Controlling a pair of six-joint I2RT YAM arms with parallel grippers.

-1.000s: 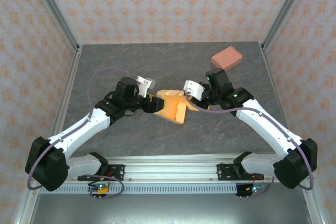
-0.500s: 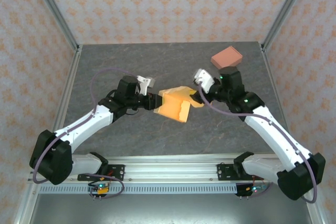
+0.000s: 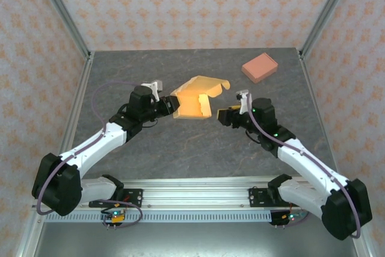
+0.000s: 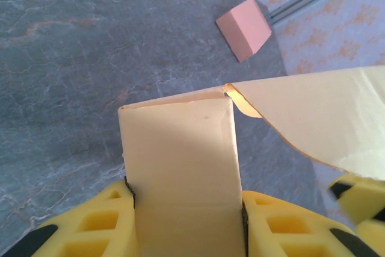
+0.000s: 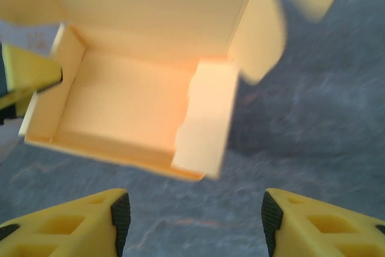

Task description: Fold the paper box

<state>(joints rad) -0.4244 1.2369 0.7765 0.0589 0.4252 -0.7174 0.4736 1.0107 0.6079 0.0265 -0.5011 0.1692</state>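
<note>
Jaws: my left gripper (image 3: 169,106) is clamped on the left end wall of the paper box (image 3: 194,103). My right gripper (image 3: 224,116) stands open just beside its right end, holding nothing. Box is mid-table between both arms, long axis left–right, open mouth towards the right jaws, lid flap (image 3: 210,83) up at the far edge. Next fold looks like the right arm's job.

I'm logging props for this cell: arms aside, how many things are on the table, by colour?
yellow box: 1
pink block: 1
Total: 2
</note>
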